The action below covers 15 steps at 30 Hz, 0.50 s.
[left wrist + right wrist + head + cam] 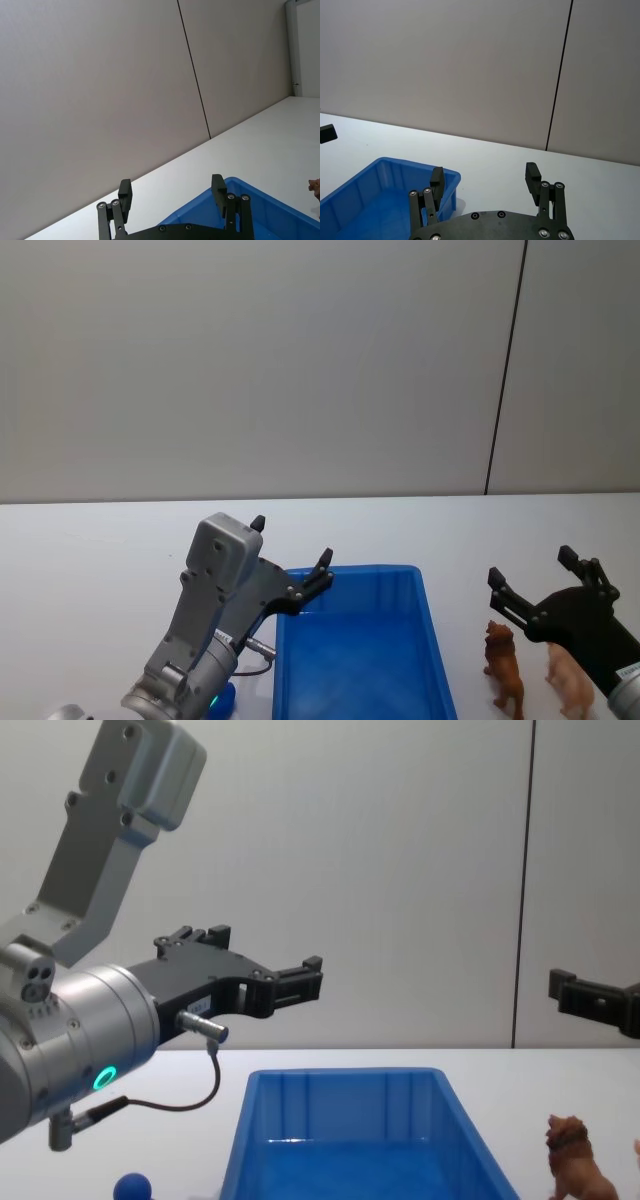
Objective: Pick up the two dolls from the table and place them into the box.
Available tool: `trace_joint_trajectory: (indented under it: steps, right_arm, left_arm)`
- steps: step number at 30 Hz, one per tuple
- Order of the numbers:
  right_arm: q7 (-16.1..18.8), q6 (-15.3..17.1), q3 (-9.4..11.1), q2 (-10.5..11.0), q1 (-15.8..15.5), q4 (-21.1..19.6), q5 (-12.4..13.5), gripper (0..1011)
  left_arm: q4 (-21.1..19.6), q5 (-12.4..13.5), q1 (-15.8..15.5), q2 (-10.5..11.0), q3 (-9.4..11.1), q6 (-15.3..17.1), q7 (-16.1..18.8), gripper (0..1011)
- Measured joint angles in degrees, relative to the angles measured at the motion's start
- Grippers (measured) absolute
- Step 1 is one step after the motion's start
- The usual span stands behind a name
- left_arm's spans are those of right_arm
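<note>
At near edge of table (pixel 80 550), middle: blue box (pixel 350 660). Over its far left corner, raised: left gripper (pixel 291 540), fingers apart, empty; small label (pixel 213 1003) on it too small to read. Right of box: brown lion doll (pixel 505 665) and pale doll (pixel 570 680), upright, side by side. Above them: right gripper (pixel 531 567), fingers apart, empty. Left of box: round blue object (pixel 132 1186).

Two dolls, a brown lion (pixel 504 670) and a pale figure (pixel 568 680); one round blue object (pixel 132 1187); one box (pixel 352 572); one table (pixel 100 550)
</note>
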Motion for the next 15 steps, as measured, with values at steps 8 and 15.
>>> trace_joint_trajectory:
  steps: [8,15]
  right_arm:
    - [0.0,0.0,0.0,0.0,0.0,0.0,0.0,1000]
    - [0.0,0.0,0.0,0.0,0.0,0.0,0.0,1000]
  left_arm:
    - [0.0,0.0,0.0,0.0,0.0,0.0,0.0,1001]
    - [0.0,0.0,0.0,0.0,0.0,0.0,0.0,1001]
